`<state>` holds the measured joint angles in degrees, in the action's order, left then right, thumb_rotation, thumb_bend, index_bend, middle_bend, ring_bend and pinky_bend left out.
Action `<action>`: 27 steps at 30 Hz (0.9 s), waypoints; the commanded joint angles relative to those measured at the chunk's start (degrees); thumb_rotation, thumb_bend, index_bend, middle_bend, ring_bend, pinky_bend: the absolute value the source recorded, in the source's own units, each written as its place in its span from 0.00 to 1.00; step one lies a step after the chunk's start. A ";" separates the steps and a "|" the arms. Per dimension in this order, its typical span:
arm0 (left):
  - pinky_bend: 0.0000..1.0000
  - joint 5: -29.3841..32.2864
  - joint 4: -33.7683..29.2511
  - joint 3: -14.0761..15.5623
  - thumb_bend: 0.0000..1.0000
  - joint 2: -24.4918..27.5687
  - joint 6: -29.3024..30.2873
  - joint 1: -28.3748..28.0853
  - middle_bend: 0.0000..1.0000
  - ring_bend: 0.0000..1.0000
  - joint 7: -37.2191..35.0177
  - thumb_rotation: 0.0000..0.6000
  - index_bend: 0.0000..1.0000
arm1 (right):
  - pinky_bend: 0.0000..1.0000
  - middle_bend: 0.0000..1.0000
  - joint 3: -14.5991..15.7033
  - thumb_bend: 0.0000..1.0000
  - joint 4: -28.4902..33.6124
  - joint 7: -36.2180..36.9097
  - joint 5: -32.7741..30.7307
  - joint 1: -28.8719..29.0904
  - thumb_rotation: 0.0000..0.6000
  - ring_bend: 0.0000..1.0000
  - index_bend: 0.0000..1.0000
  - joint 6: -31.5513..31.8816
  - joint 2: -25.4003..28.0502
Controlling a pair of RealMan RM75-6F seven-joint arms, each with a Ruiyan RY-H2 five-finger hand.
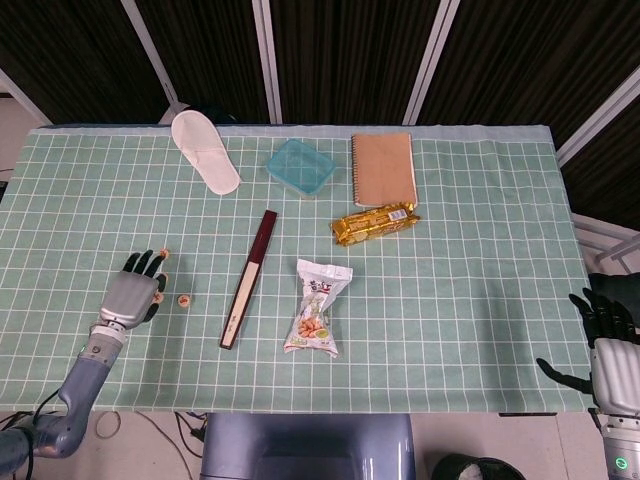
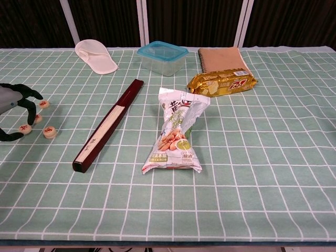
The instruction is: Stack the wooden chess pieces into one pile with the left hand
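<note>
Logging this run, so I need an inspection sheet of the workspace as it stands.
Surface: table under green grid cloth.
Job's things: chess pieces lying apart at the left edge, none stacked.
Clutter: slipper, box, notebook, biscuit pack, snack bag, fan.
Hands: left hand over the pieces, fingers curved down, none lifted; right hand off the table's right edge, holding nothing.
Cables: several under the front edge.
Surroundings: dark slatted wall.
</note>
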<state>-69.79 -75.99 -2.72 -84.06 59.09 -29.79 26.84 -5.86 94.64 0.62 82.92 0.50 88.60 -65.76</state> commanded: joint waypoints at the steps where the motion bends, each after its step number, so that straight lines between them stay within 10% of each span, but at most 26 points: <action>1: 0.10 -1.93 -2.93 -0.01 0.32 1.07 1.64 -0.11 0.11 0.00 0.30 1.00 0.50 | 0.00 0.07 0.01 0.20 -0.02 -0.03 0.02 0.01 1.00 0.06 0.11 -0.02 0.00; 27: 0.10 -0.21 -8.02 -0.48 0.32 -0.27 1.94 -1.92 0.11 0.00 7.90 1.00 0.50 | 0.00 0.07 -0.23 0.20 -0.18 0.39 -0.31 0.02 1.00 0.06 0.11 -0.11 0.15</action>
<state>-70.02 -84.02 -3.22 -84.32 61.04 -31.71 34.75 -6.10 94.46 1.01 82.61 0.52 88.49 -65.61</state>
